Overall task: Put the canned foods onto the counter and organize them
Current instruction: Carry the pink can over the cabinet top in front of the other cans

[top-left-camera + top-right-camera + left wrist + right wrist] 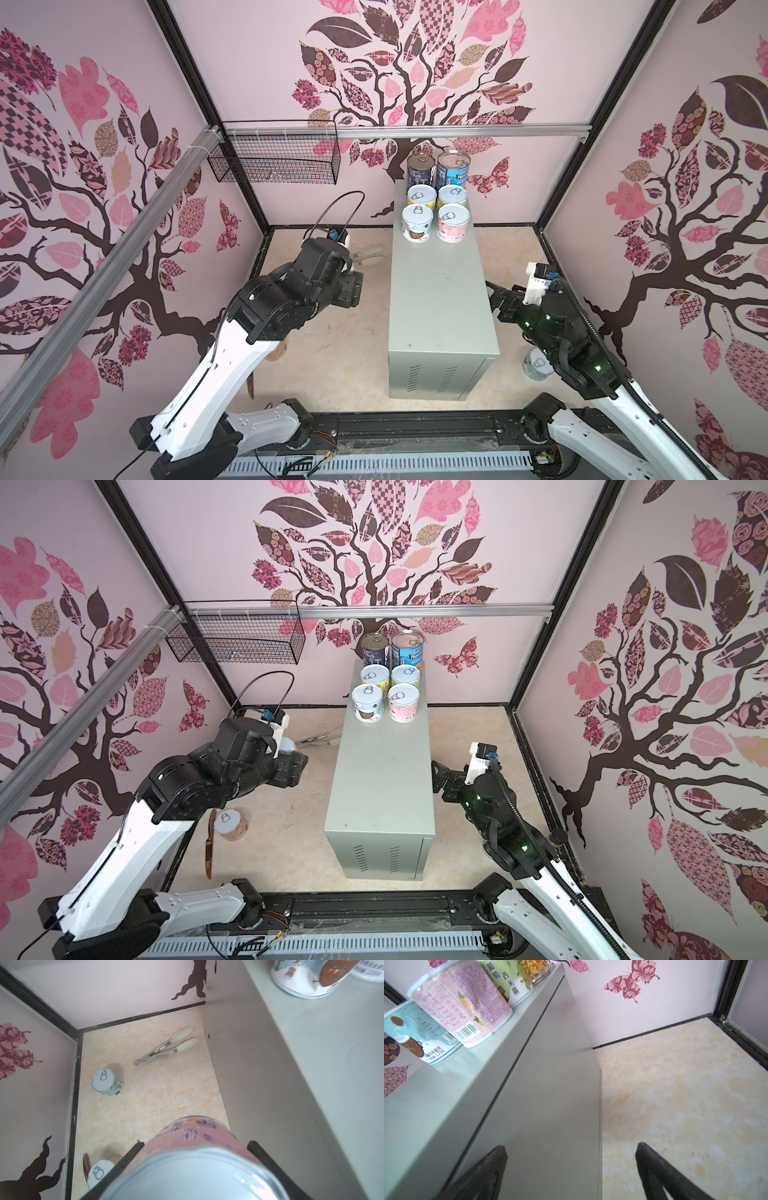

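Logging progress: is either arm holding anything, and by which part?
The left gripper holds a pink-labelled can by its sides, jaws across the label. The right gripper is open and empty.

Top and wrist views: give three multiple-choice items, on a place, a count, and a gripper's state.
1. How many cans stand on the counter? A six; B four; C eight.
2. Where do the tongs lie? A on the counter; B on the floor beside it; C held aloft.
3. The left gripper is: A open, empty; B out of view; C shut on the pink can.
1 A, two tall, four short; 2 B, they rest on marbled floor; 3 C, its fingers flank the can.
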